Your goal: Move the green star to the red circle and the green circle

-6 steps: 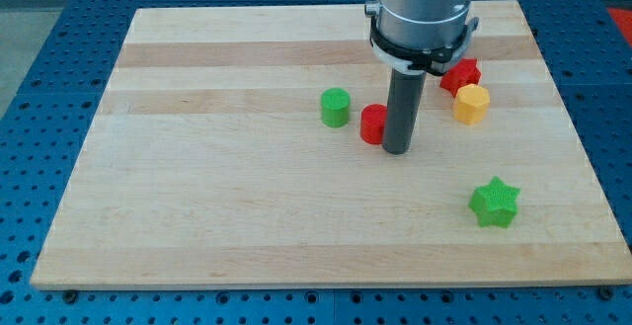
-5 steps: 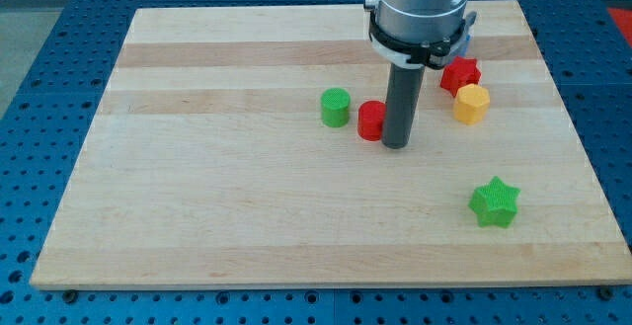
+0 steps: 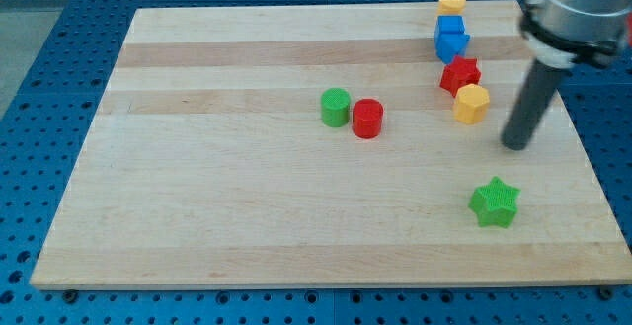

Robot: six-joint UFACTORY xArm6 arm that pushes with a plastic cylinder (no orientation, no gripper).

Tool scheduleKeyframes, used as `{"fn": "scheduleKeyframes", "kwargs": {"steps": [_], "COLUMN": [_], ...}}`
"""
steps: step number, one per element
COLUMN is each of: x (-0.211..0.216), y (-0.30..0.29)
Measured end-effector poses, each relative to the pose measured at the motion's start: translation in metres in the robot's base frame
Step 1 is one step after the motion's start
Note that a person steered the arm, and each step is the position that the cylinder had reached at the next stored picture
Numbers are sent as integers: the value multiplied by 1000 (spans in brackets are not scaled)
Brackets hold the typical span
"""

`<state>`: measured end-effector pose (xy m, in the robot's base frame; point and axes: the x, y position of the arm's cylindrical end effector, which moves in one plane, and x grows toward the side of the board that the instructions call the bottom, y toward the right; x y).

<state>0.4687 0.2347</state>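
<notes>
The green star (image 3: 494, 203) lies near the board's lower right. The red circle (image 3: 367, 119) and the green circle (image 3: 336, 107) stand side by side near the board's middle, the green one to the left. My tip (image 3: 514, 145) is at the right of the board, above and slightly right of the green star, with a gap between them. It is far to the right of both circles and touches no block.
A yellow block (image 3: 472, 103), a red star (image 3: 460, 74), a blue block (image 3: 451, 39) and another yellow block (image 3: 452, 4) form a column at the upper right, left of the rod. The board's right edge (image 3: 583, 147) is close to my tip.
My tip has moved from beside the red circle's right side far to the right, now above the green star. The blue and top yellow blocks are uncovered. The red circle has moved slightly left and back.
</notes>
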Motion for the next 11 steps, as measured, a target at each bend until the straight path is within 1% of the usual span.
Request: {"fn": "scheduleKeyframes", "kwargs": {"steps": [1, 2, 3, 4, 6, 7, 8, 9, 11], "x": [47, 93, 99, 84, 45, 31, 0, -2, 11], "y": [21, 5, -49, -86, -136, -106, -97, -103, -136]}}
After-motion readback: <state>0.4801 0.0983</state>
